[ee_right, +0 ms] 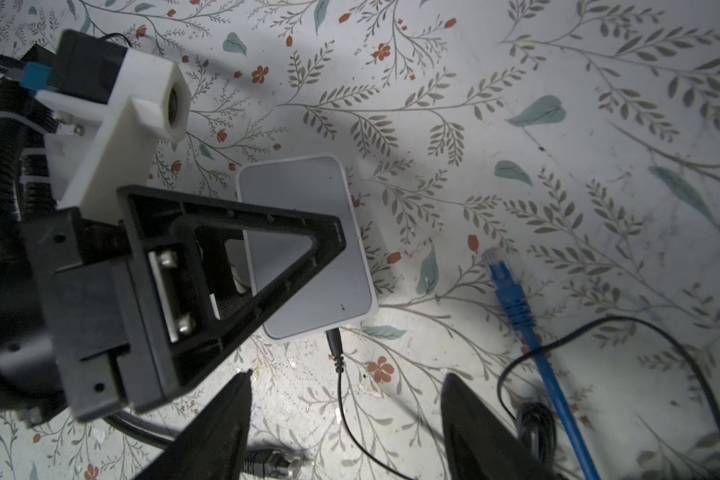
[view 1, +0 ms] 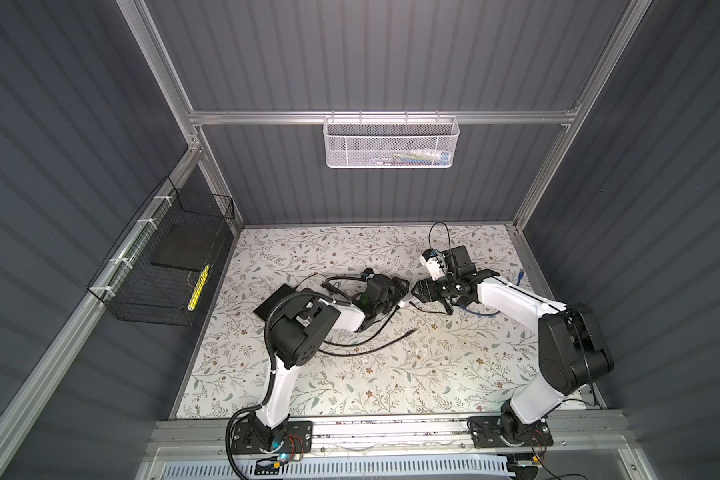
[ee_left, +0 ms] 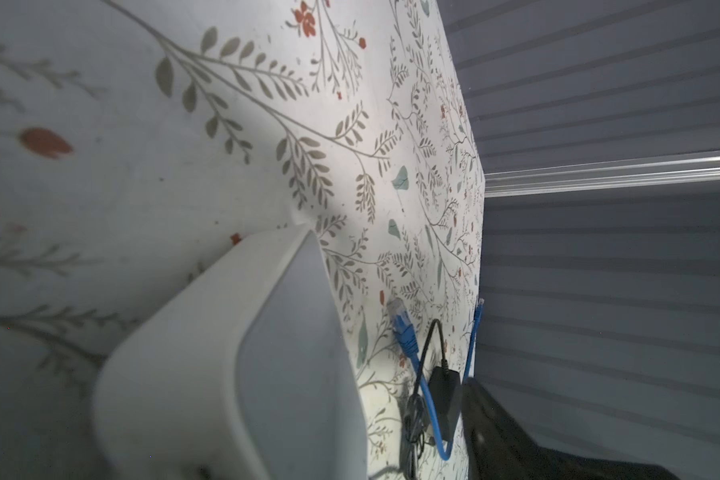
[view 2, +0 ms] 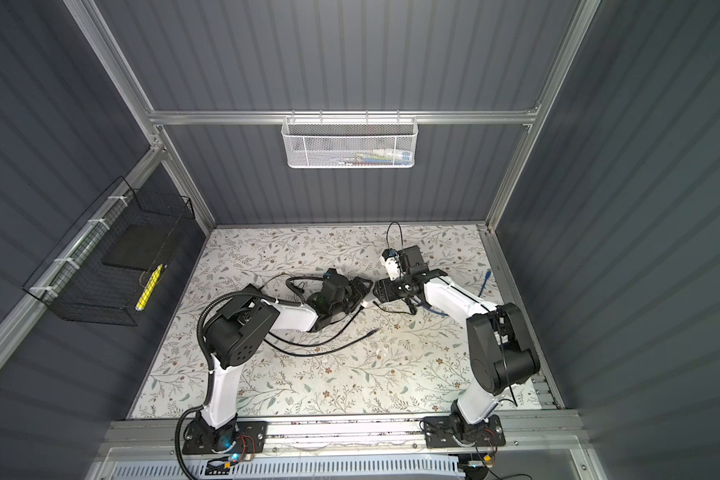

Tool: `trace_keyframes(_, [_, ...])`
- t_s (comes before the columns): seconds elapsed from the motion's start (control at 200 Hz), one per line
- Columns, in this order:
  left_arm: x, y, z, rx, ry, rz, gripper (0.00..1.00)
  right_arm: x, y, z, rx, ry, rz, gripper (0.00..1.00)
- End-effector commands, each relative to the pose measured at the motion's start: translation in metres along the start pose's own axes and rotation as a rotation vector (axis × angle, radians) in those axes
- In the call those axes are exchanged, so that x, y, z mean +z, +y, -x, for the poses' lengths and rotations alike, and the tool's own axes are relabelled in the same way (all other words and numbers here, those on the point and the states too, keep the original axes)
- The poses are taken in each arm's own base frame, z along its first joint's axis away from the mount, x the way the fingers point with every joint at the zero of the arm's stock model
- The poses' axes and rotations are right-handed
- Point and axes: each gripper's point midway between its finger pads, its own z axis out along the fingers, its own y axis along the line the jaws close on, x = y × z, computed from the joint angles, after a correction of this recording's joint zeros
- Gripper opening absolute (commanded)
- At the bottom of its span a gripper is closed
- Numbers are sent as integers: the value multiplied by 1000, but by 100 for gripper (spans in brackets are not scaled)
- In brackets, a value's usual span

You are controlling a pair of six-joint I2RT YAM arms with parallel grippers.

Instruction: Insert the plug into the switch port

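The white switch (ee_right: 308, 232) lies flat on the floral table (ee_right: 516, 124); in both top views only a white corner (view 1: 406, 300) (view 2: 366, 300) shows. A black barrel plug (ee_right: 334, 345) meets the switch's short end, its thin cable running back between my right gripper's (ee_right: 347, 376) open fingers, which touch nothing. My left gripper (view 1: 402, 291) reaches over the switch from the other side, one triangular finger (ee_right: 246, 212) above its top face. In the left wrist view the switch (ee_left: 208, 374) stands apart from a dark finger (ee_left: 508, 436), with table showing between them.
A blue network cable's plug (ee_right: 499, 266) (ee_left: 400, 316) lies beside the switch, near a black adapter (ee_left: 445, 395). A black network plug (ee_right: 271, 461) sits by my right gripper. Loose black cable (view 1: 371, 345), a flat black box (view 1: 273, 305) and wall baskets (view 1: 391, 143) (view 1: 163, 266) are around.
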Motion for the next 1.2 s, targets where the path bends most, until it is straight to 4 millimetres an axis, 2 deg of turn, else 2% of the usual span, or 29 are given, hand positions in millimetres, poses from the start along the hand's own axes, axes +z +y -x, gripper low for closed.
trace_keyframes(0.0, [-11,3,4,74,12,89,91,0,10,0,6,21,62,73])
trace_keyframes(0.015, [-13,2,5,83,12,97,97,0,11,0,9,22,67,73])
trace_keyframes(0.035, [-15,2,6,93,13,108,99,0,12,0,13,22,71,73])
trace_keyframes(0.19, [-38,2,16,166,-8,189,100,5,14,1,35,28,91,74])
trace_keyframes(0.335, [-60,11,27,204,-8,250,100,17,13,-2,37,61,68,74])
trace_keyframes(0.475, [-92,15,48,263,-25,318,100,31,7,-3,6,98,-5,76])
trace_keyframes(0.65, [-139,32,80,333,-17,416,100,48,7,1,-47,134,-56,77])
trace_keyframes(0.735, [-161,31,85,387,-27,431,100,51,10,7,-78,126,-72,78])
trace_keyframes(0.8, [-173,31,86,410,-30,444,100,55,11,2,-91,169,-96,78])
trace_keyframes(0.94, [-187,28,87,424,-43,446,100,67,15,1,-118,205,-114,79])
trace_keyframes(1.191, [-190,22,90,433,-37,461,100,78,13,-9,-150,267,-153,81])
